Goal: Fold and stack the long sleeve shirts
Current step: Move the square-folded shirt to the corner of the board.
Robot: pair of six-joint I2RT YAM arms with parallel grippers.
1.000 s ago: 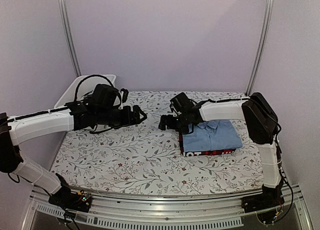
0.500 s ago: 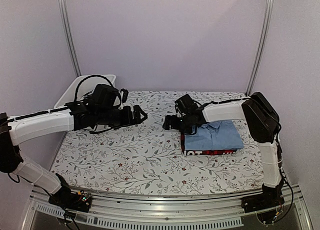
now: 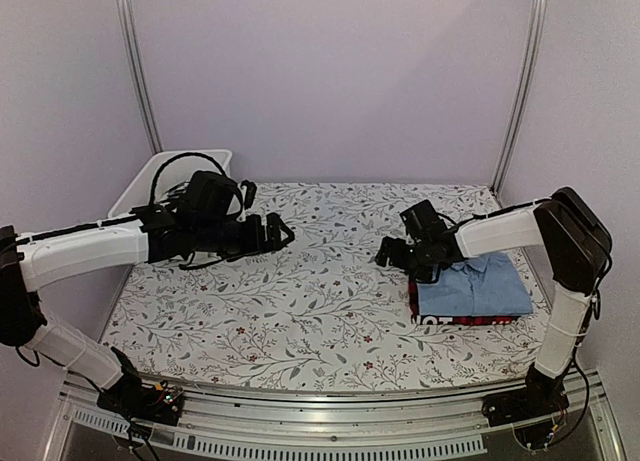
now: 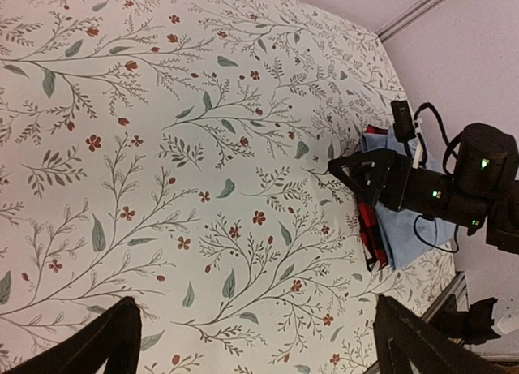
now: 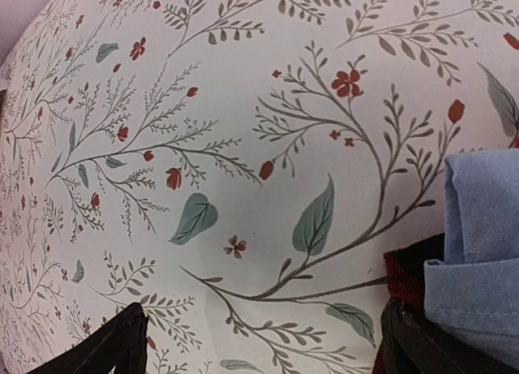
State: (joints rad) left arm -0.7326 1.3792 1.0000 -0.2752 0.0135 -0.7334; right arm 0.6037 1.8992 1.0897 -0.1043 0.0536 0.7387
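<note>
Shirts (image 3: 470, 293) lie stacked at lower right of the overhead view, blue over plaid, long side left-right, just right of the right gripper (image 3: 390, 253), wide open and empty, pushing them to the right; the left gripper (image 3: 278, 231), likewise agape and empty, hangs well apart.

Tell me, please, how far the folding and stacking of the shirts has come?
Done, it seems: the light blue shirt lies folded on top of the folded plaid shirt. In hand: nothing. The right gripper stands open at their left edge, and the left gripper is open over bare tablecloth. Left: no unfolded shirt shows in these views, so probably only finishing the stack's slide to the right and pulling the arms back.
</note>
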